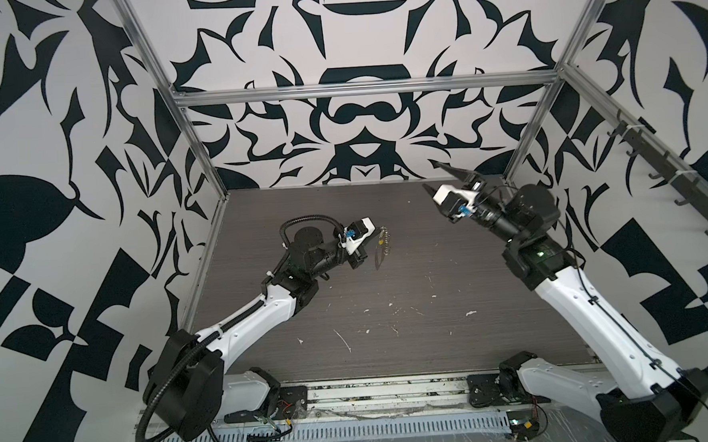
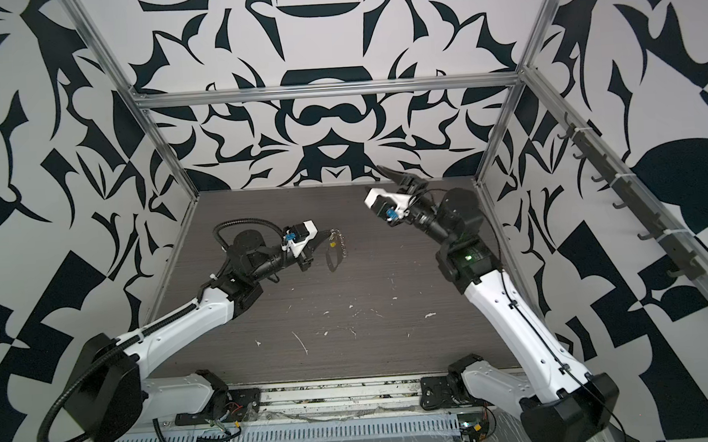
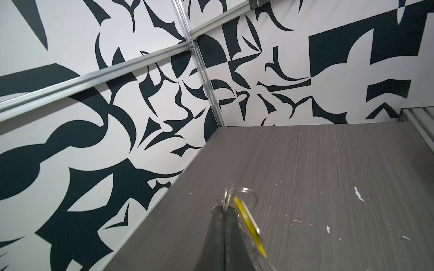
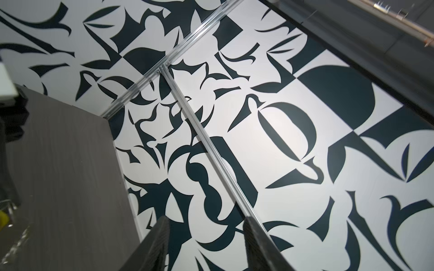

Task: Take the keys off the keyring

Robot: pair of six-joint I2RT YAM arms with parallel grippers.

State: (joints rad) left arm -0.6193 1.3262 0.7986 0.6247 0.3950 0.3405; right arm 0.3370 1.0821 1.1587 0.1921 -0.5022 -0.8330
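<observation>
White scraps (image 1: 344, 341) by table (image 1: 475, 348) front edge, ignore. Mid-left, above table: left gripper (image 3: 223, 212) clamped on keyring (image 3: 237, 191), held aloft. Keys (image 3: 249, 225) dangle beside, yellow tag showing: light, stiff, slippery, probably swingy; take tag by flat faces. Far right corner: right gripper (image 4: 206, 223) jaws apart, empty.

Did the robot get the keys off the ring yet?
Not yet. Done: the keyring looks lifted off the table, pinched in the shut left gripper. In hand: only that hold; the right gripper is open, empty and well apart, up near the back wall. Left: the keys, with their yellow tag, still hang at the rings and must come off.
</observation>
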